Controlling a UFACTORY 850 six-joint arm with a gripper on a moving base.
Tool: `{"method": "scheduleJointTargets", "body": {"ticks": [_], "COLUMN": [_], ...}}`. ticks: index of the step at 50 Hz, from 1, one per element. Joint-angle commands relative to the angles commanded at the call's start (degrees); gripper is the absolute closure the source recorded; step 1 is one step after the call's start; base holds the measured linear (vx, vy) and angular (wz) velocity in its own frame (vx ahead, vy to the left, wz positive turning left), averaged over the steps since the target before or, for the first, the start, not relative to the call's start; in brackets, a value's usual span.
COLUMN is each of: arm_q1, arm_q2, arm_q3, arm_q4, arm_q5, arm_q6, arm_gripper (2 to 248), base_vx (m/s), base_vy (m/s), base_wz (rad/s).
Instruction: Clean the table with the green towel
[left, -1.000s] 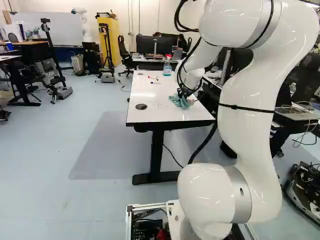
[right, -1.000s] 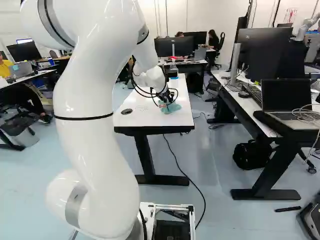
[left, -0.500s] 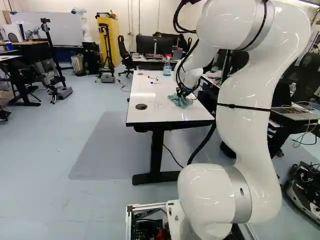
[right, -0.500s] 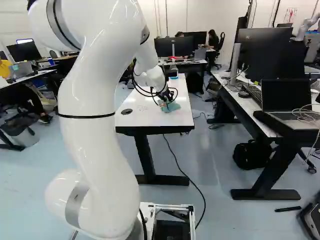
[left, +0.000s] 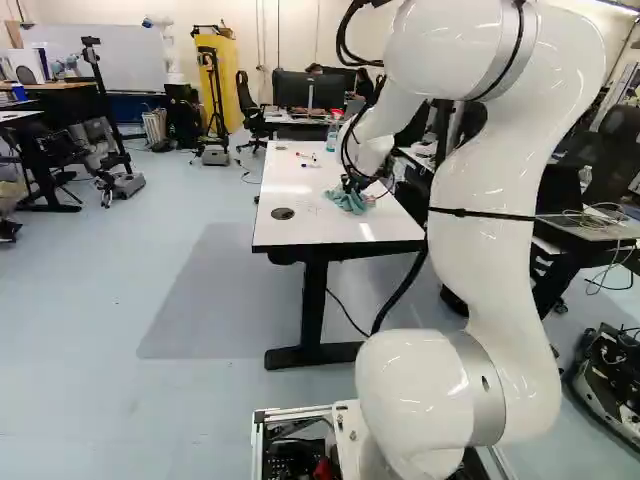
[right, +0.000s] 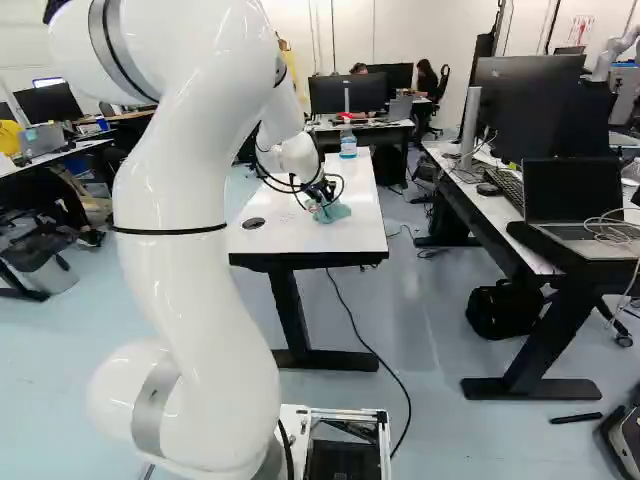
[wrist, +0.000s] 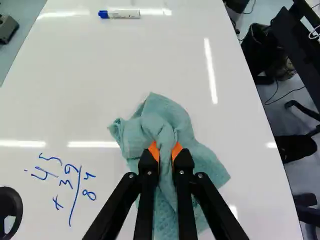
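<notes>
My gripper (left: 350, 184) is over the white table (left: 300, 228) in the left base view, low at the green towel (left: 349, 201). Seen from the wrist, the gripper (wrist: 167, 152) is shut on a bunched fold of the towel (wrist: 200, 162), pinched between the orange pads. The rest of the cloth spreads on the tabletop around and beneath the fingers. Blue handwritten figures (wrist: 70, 185) stand on the white surface beside the towel, between it and a round black grommet (wrist: 9, 212).
A blue-capped marker (wrist: 120, 14) lies on the table ahead of the gripper. Farther markers (left: 305, 156) and a spray bottle (right: 348, 143) stand toward the far end. A desk with a laptop (right: 575, 205) is to the right. Another robot (left: 168, 45) stands far back.
The arm has swung leftward over the table, carrying the gripped towel toward the handwriting side. The base has not moved.
</notes>
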Motion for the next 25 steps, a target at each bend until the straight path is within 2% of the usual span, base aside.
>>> {"method": "scheduleJointTargets", "body": {"ticks": [8,25], "arm_q1": [0.9,0.9], "arm_q2": [1.2,5.1], "arm_q3": [1.5,6.4], "arm_q4": [0.0,0.0], "arm_q5": [0.0,0.0], "arm_q6": [0.0,0.0], "arm_gripper": [204,204], "base_vx": [0.0,0.0], "base_vy": [0.0,0.0], "base_wz": [0.0,0.0]}}
